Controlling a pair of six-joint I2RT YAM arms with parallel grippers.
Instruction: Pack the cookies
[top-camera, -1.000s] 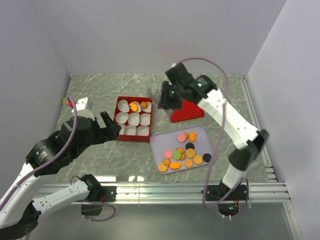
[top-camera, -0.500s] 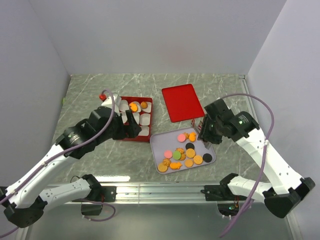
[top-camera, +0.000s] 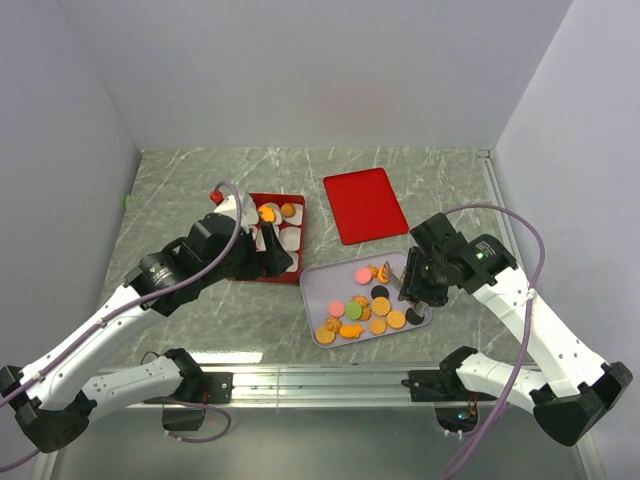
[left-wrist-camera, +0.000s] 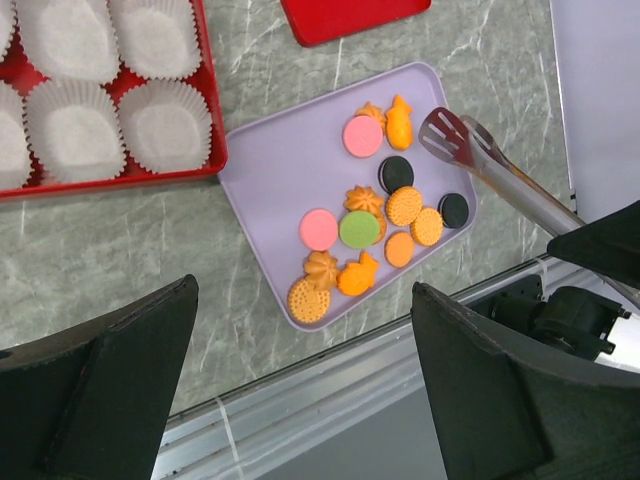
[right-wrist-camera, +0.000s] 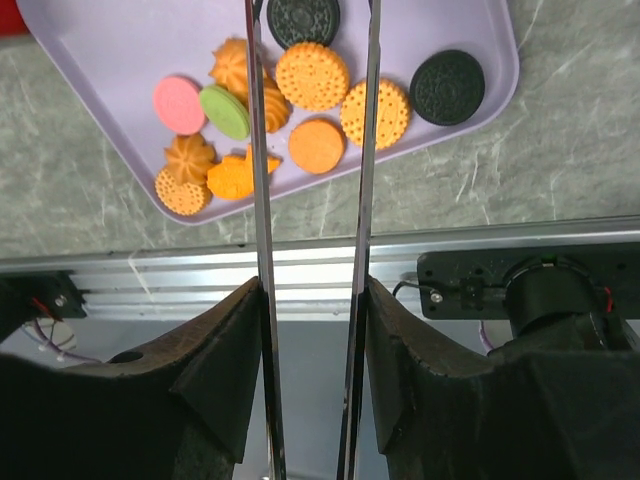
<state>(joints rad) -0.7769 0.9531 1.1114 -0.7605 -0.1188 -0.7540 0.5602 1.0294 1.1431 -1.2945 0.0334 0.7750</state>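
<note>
A: Containers, nearest first?

B: Lavender tray (top-camera: 325, 285) lies closest to the arm bases. The loose cookies (left-wrist-camera: 404, 206) sit on it, bunched toward its 4 o'clock half: two pink, one green, two black, the rest orange.

A: Next out?

B: Red box (top-camera: 283, 197), at 10 o'clock from the tray, lined with white paper cups (left-wrist-camera: 165, 125). Two cups in its far row each hold an orange cookie (top-camera: 268, 213). The cups seen from the left wrist are empty, and the arm hides part of the box.

A: Farthest?

B: Flat red lid (top-camera: 366, 205) on the table (top-camera: 200, 180), at 12 o'clock from the tray and 3 o'clock from the box.

A: Arms?

B: The left arm reaches in from 7 o'clock, wrist above the box's near rows. Left gripper (left-wrist-camera: 303, 300) has its fingers spread wide, nothing between them. The right arm's elbow is out at 4 o'clock, forearm pointing toward 10. Right gripper (right-wrist-camera: 312, 290) is pinched on metal tongs (left-wrist-camera: 500, 175), one finger against each blade. The tong head is over the tray's far right part beside an orange fish-shaped cookie. Contact cannot be told.
</note>
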